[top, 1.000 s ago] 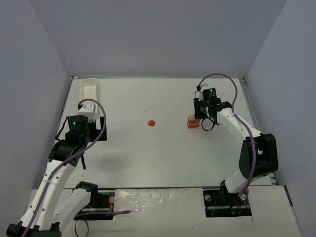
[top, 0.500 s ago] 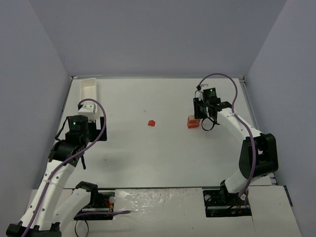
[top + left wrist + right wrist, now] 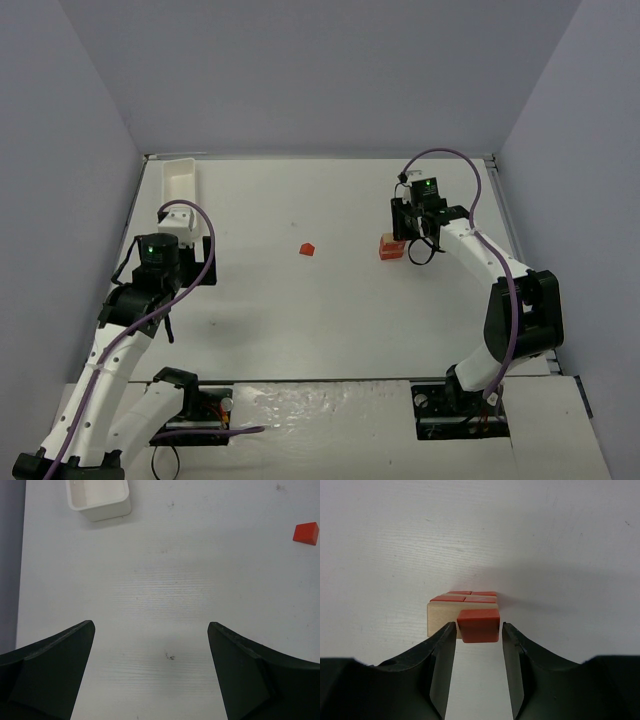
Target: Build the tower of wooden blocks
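Your right gripper straddles the top block, jaws slightly apart with a sliver of gap on each side. That red block sits on the tower, at the table's right. Your left gripper hangs wide open over the table, with a loose block far right and the tray ahead-left.

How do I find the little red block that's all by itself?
Start at the white table and look at its middle. A small red block sits there alone. The other red blocks are packed with tan wood in the tower further right.
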`<act>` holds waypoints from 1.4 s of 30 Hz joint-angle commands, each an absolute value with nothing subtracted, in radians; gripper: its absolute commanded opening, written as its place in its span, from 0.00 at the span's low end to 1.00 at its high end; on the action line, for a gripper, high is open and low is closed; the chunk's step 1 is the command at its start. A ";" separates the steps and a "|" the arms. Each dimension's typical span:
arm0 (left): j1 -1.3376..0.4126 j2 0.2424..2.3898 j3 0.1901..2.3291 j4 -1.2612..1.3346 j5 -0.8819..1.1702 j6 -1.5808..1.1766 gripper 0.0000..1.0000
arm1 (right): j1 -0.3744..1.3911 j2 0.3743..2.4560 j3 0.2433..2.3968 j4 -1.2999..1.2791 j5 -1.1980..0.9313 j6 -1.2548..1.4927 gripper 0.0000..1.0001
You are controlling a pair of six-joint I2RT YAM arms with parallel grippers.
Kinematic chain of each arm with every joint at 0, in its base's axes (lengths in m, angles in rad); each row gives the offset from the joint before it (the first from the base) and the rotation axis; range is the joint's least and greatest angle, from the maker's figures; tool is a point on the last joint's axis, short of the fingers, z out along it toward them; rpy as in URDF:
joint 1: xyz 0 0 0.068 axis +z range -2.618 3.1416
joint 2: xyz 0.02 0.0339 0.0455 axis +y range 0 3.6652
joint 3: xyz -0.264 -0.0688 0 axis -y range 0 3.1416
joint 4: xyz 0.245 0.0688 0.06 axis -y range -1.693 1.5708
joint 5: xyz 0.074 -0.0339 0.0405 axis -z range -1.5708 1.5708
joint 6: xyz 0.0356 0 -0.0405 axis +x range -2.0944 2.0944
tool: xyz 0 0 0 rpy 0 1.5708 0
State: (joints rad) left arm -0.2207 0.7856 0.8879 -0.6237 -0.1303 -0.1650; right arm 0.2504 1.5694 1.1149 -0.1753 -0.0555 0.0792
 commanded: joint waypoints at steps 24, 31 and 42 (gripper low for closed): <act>-0.546 1.641 1.335 -0.405 0.073 -0.413 0.88 | 0.255 0.942 0.940 -0.138 0.104 0.216 0.68; -0.574 1.897 1.548 -0.427 0.012 -0.570 0.73 | 0.255 0.895 0.855 -0.137 0.094 0.233 0.68; -0.588 2.051 1.636 -0.456 -0.194 -0.888 0.73 | 0.255 0.899 0.808 -0.112 0.088 0.232 0.68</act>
State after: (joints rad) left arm -0.5773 2.0323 1.5672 -0.4571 -0.0990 -0.7270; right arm 0.2504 0.9012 0.8132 -0.1834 0.0753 0.2175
